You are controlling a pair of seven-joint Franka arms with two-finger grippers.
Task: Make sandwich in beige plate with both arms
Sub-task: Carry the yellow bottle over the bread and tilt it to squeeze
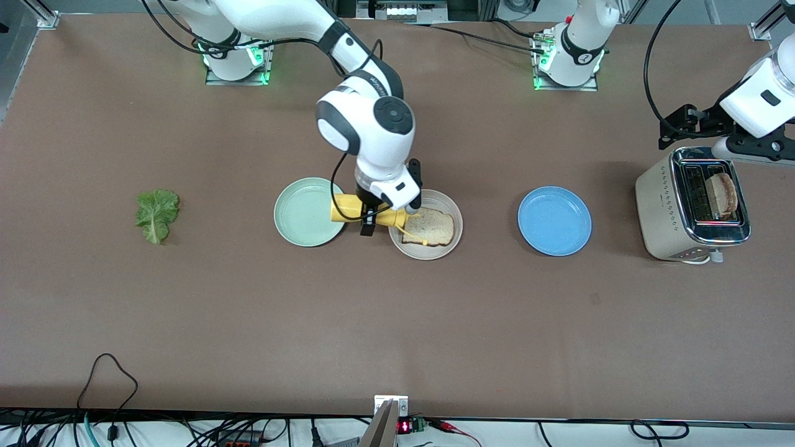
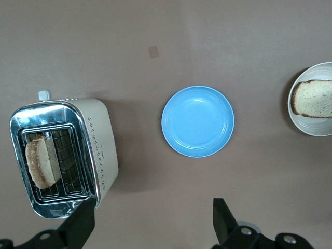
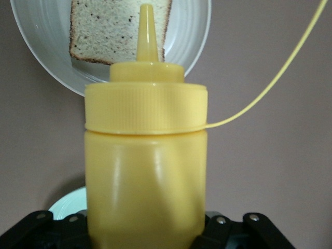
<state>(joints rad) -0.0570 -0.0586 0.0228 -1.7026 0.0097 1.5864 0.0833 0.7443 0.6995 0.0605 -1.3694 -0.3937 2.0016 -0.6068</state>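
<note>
On my counter, going from the right arm's end, I see a lettuce leaf, then a mint-green plate. My right tool grips a yellow squeeze bottle on its side, nozzle over the beige plate holding one bread slice. Next comes a blue plate. My left tool hangs wide open, holding nothing, above the toaster, which holds another bread slice, at the left arm's edge.

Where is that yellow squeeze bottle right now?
The yellow squeeze bottle is held on its side in the right gripper, over the gap between the mint-green plate and the beige plate, nozzle toward the bread slice.
</note>
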